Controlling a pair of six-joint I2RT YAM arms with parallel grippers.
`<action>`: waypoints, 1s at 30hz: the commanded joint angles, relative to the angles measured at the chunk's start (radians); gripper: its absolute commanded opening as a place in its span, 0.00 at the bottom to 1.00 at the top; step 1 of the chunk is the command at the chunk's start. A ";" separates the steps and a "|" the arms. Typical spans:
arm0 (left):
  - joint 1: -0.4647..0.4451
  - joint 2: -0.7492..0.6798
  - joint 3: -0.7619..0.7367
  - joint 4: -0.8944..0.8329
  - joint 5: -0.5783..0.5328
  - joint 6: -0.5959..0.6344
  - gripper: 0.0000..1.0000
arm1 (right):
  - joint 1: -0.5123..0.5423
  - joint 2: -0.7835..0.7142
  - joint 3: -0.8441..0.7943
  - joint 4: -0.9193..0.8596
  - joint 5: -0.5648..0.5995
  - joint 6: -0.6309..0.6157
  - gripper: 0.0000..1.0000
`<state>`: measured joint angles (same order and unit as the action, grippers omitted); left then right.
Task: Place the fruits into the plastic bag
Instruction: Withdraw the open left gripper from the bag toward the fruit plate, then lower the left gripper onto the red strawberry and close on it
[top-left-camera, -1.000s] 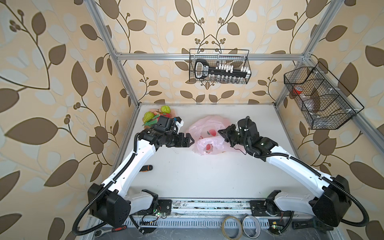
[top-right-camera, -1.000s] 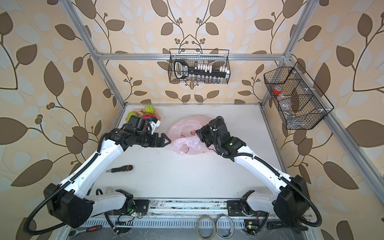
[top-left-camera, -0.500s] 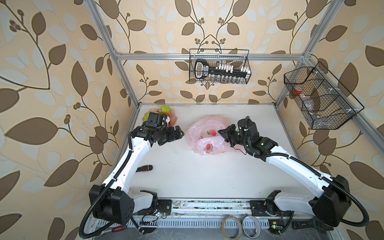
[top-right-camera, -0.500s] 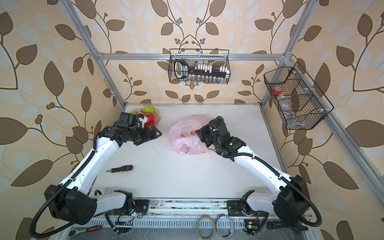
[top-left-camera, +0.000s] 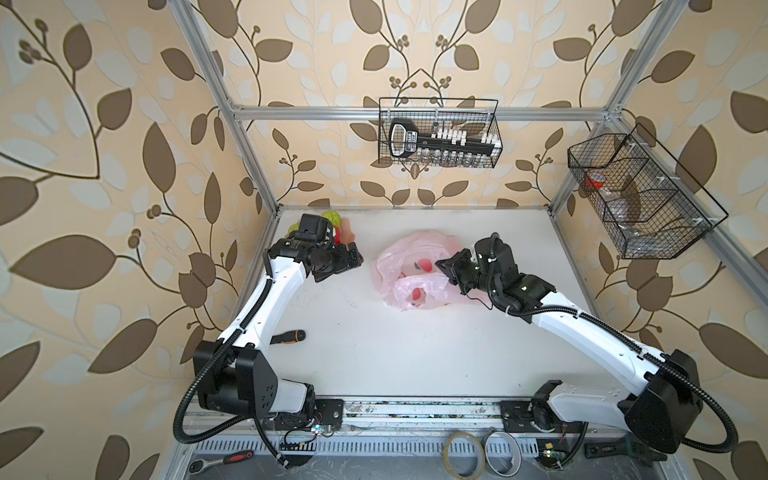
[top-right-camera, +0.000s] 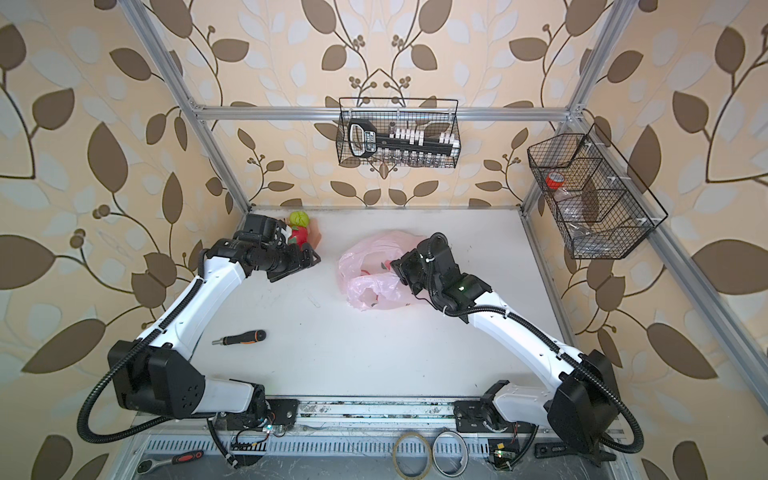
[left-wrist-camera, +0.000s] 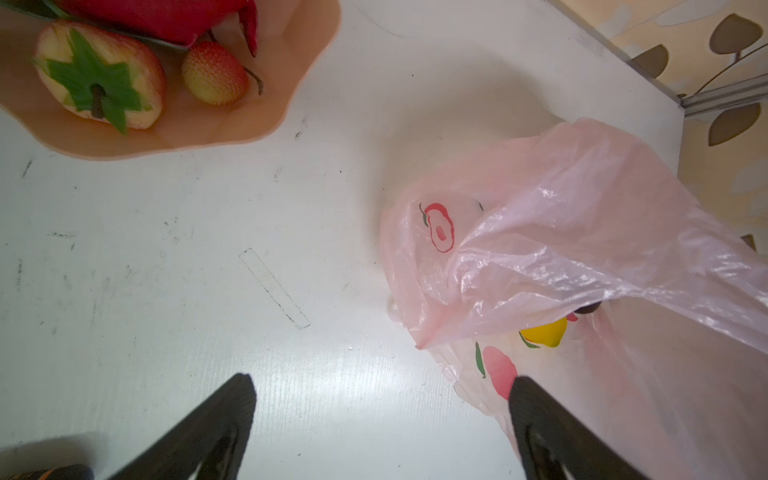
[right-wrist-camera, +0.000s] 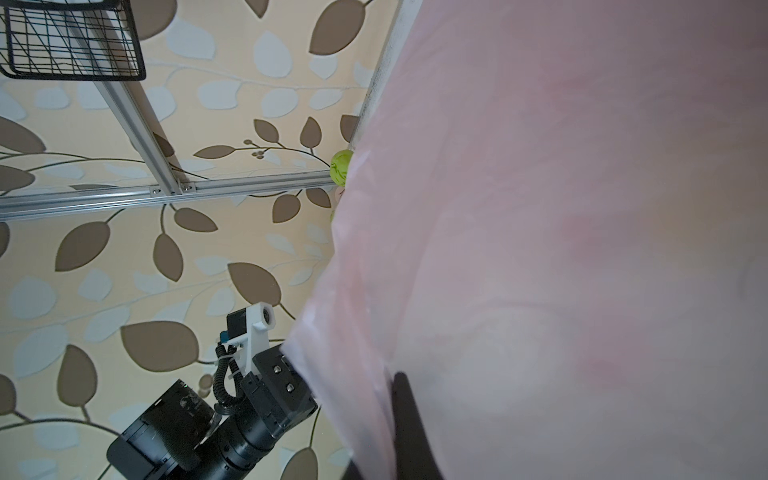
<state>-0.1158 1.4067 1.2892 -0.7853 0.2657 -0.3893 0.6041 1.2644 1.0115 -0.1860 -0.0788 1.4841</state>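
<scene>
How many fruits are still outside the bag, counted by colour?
Green fruits: 2
Magenta dragon fruit: 1
Red-yellow fruits: 2
Total: 5 seen outside the bag; the left arm hides part of the dish, so there may be more.

Colour rundown: the plastic bag (left-wrist-camera: 582, 232) beside the left gripper (left-wrist-camera: 380, 380) is see-through pale pink with red fruit prints and tiny green leaves. Ahead of its black fingers (left-wrist-camera: 224, 411), the peach-pink dish (left-wrist-camera: 257, 120) has a red-and-yellow fruit (left-wrist-camera: 97, 77) with a green star-shaped leaf, a smaller red-yellow fruit (left-wrist-camera: 214, 72) and a deep red fruit (left-wrist-camera: 166, 16). Table (left-wrist-camera: 166, 270) is scuffed white, wallpaper (top-left-camera: 104, 166) beige with brown leaves.
</scene>
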 joint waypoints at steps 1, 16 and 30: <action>0.018 0.043 0.074 -0.007 -0.046 0.028 0.97 | 0.006 -0.012 0.003 -0.008 0.002 0.019 0.00; 0.064 0.282 0.273 -0.044 -0.216 0.129 0.98 | 0.007 -0.037 -0.014 -0.015 0.009 0.019 0.00; 0.144 0.385 0.282 -0.026 -0.294 0.189 0.93 | 0.006 -0.038 -0.015 -0.012 0.009 0.021 0.00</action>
<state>0.0128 1.7790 1.5436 -0.8112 0.0143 -0.2321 0.6067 1.2427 1.0077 -0.1909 -0.0784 1.4845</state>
